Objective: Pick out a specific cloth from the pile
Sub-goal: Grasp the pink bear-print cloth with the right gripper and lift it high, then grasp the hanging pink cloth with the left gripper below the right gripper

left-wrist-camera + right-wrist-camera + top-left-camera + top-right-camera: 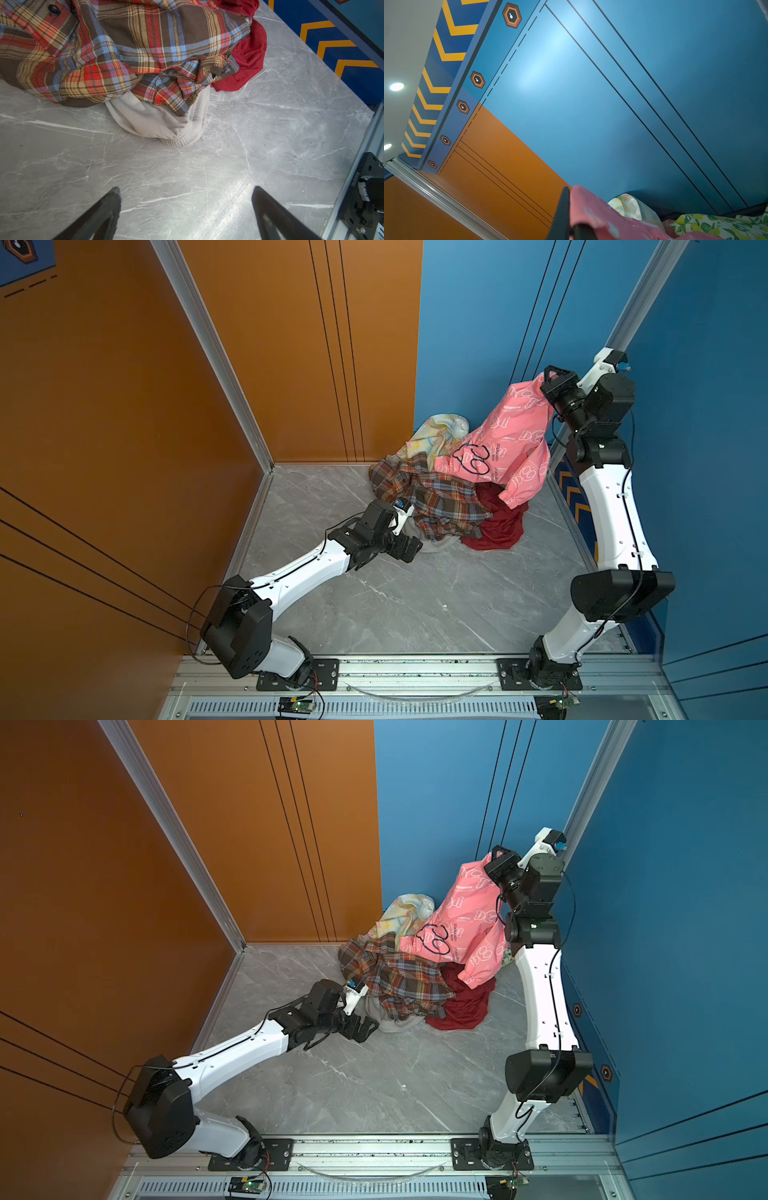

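Observation:
The cloth (513, 431) (467, 915), coral-pink with white outline shapes, hangs lifted above the pile at the back right. My right gripper (543, 383) (491, 860) (571, 207) is shut on the cloth's (593, 209) upper edge, and its lower end still drapes onto the pile. The pile's plaid shirt (436, 497) (395, 979) (124, 45) lies over a grey cloth (158, 122) beside a dark red cloth (498, 526) (249, 52). My left gripper (409, 549) (365, 1029) (186, 190) is open and empty, low over the floor at the pile's near edge.
A pastel yellow cloth (436, 435) (625, 205) leans on the blue back wall (478, 323), and a lemon-print cloth (716, 226) lies beside it. An orange wall (124, 406) closes the left side. The grey marble floor (415, 605) stretches to the front aluminium rail (415, 668).

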Robot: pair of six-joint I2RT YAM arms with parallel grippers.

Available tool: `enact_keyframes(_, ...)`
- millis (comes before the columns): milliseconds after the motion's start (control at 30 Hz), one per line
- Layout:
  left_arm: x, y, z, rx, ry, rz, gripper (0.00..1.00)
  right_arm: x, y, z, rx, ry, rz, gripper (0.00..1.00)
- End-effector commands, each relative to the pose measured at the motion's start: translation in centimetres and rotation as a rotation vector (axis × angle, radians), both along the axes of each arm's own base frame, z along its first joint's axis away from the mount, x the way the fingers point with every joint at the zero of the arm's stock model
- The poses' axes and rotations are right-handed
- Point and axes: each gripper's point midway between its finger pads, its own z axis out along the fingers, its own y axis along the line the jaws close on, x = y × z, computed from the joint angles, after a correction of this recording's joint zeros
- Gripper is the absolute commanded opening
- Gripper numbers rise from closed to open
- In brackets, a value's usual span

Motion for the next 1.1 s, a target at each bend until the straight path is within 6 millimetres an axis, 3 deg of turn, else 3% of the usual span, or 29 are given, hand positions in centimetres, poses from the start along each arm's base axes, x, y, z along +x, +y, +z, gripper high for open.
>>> enact_keyframes(0, 0.6, -0.3, 0.7, 0.018, -0.023, 0.016, 0.98, -8.1, -0.4, 10.2, -0.053, -0.282, -0.051, 0.0)
enact_keyframes(133, 1.5, -0.4, 1.2, 0.014, -0.049, 0.076, 0.98, -10.1, 0.3, 11.3, -0.064, -0.304, -0.023, 0.0)
enact_keyframes(233, 2.5, -1.9, 3.3, -0.07, -0.126, 0.101, 0.98, -10.7, 1.6, 10.9, -0.082, -0.28, 0.018, 0.0)
enact_keyframes(567, 8.1, -8.8, 12.3, -0.197, -0.465, 0.026, 0.98, -12.5, 5.1, 4.1, -0.159, -0.105, 0.091, 0.0)
enact_keyframes(700, 10.2, -12.4, 15.4, -0.292, -0.577, -0.059, 0.98, -12.8, 6.0, 1.1, -0.167, -0.039, 0.118, 0.0)
enact_keyframes(800, 11.3, -15.3, 17.3, -0.396, -0.653, -0.13, 0.98, -13.3, 6.6, 0.1, -0.169, -0.015, 0.14, 0.0)
enact_keyframes(933, 11.3, -19.2, 18.7, -0.529, -0.67, -0.272, 0.98, -13.6, 7.2, -0.8, -0.185, 0.012, 0.156, 0.0)
enact_keyframes(1067, 9.1, -21.6, 20.5, -0.672, -0.687, -0.392, 0.98, -13.8, 6.9, -1.7, -0.2, 0.036, 0.144, 0.0)
